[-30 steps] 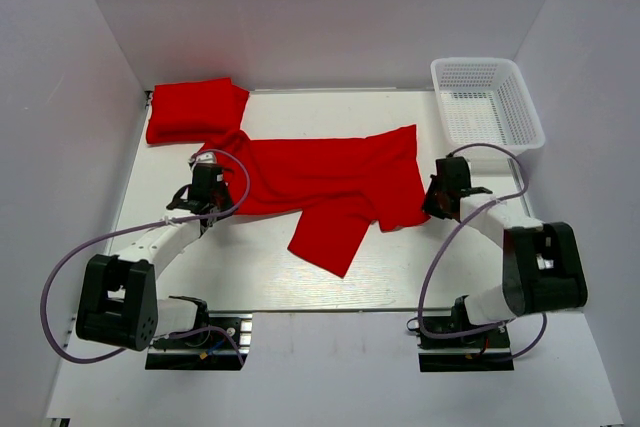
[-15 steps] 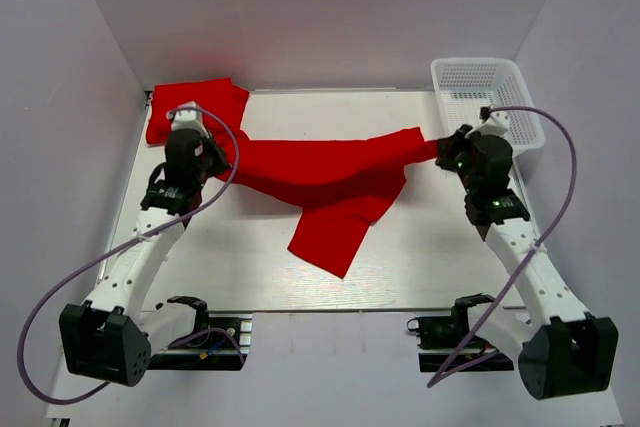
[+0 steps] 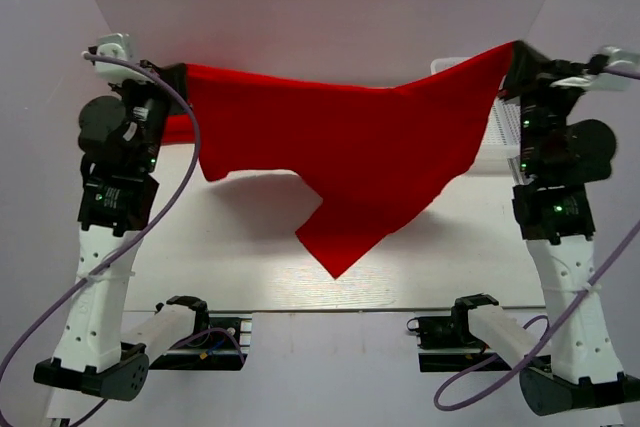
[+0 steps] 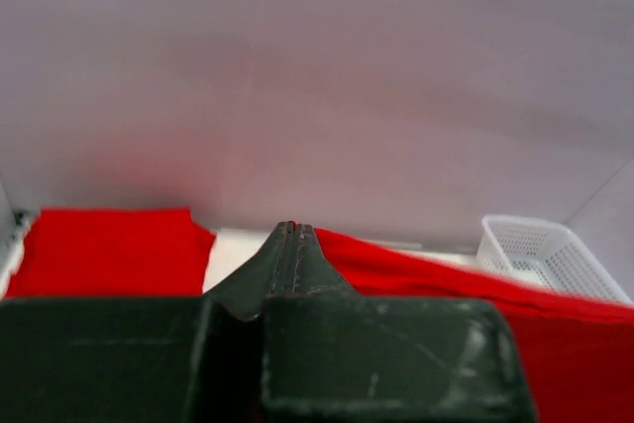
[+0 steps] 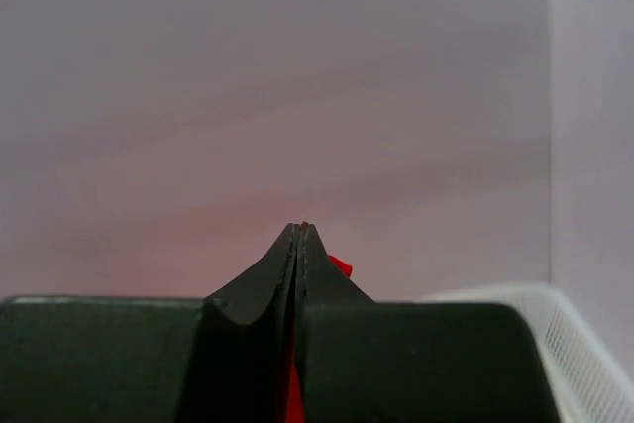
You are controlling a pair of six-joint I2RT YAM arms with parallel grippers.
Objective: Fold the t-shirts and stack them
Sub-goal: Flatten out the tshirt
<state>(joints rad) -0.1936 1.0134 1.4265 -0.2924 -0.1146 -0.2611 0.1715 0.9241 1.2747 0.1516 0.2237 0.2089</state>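
- The left gripper point(image 3: 176, 71) is up high at the far left, above the table point(image 3: 230, 257). Its jaws are pressed together on one top corner of a red t-shirt point(image 3: 370, 152).
- In the left wrist view, the left gripper point(image 4: 290, 230) shows its two dark fingers point(image 4: 248, 284) meeting at a thin seam. The red cloth point(image 4: 436, 269) runs away from them to the right.
- The right gripper point(image 3: 518, 51) is up high at the far right, level with the left one. It pinches the opposite top corner of the same shirt.
- In the right wrist view, the right gripper point(image 5: 300, 230) has its tips pressed together. A sliver of red cloth point(image 5: 340, 266) pokes out beside the seam and more red shows lower in the seam.
- The shirt hangs in the air between the two arms, spread wide. Its top edge sags in the middle and its lowest part comes to a point near the middle of the table; whether that tip touches the surface I cannot tell.
- A second red t-shirt point(image 4: 104, 250) lies folded at the far left corner of the table. From above it is mostly hidden behind the left arm and the hanging shirt.
- A white mesh basket point(image 4: 550, 255) sits at the far right corner. From above, the hanging shirt and the right arm cover much of it.
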